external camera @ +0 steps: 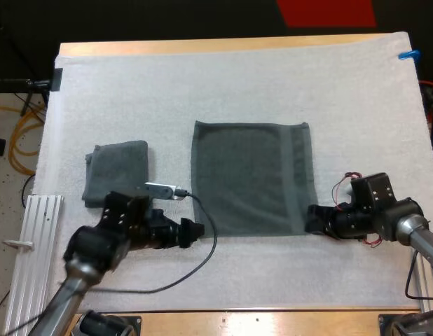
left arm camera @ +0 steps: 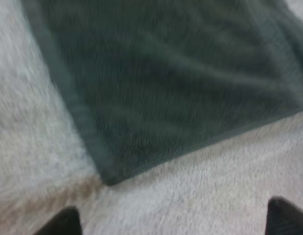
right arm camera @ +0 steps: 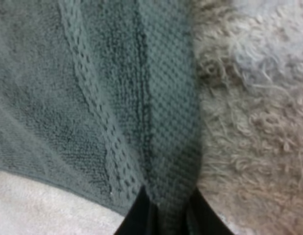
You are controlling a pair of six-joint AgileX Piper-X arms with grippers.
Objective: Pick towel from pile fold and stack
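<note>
Left tool raised, spread, beside flat towel; right tool pinching its corner.

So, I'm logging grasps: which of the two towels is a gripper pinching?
The spread towel, lying flat: the right gripper is shut on its near right corner. The smaller folded towel to its left has no gripper on it.
</note>
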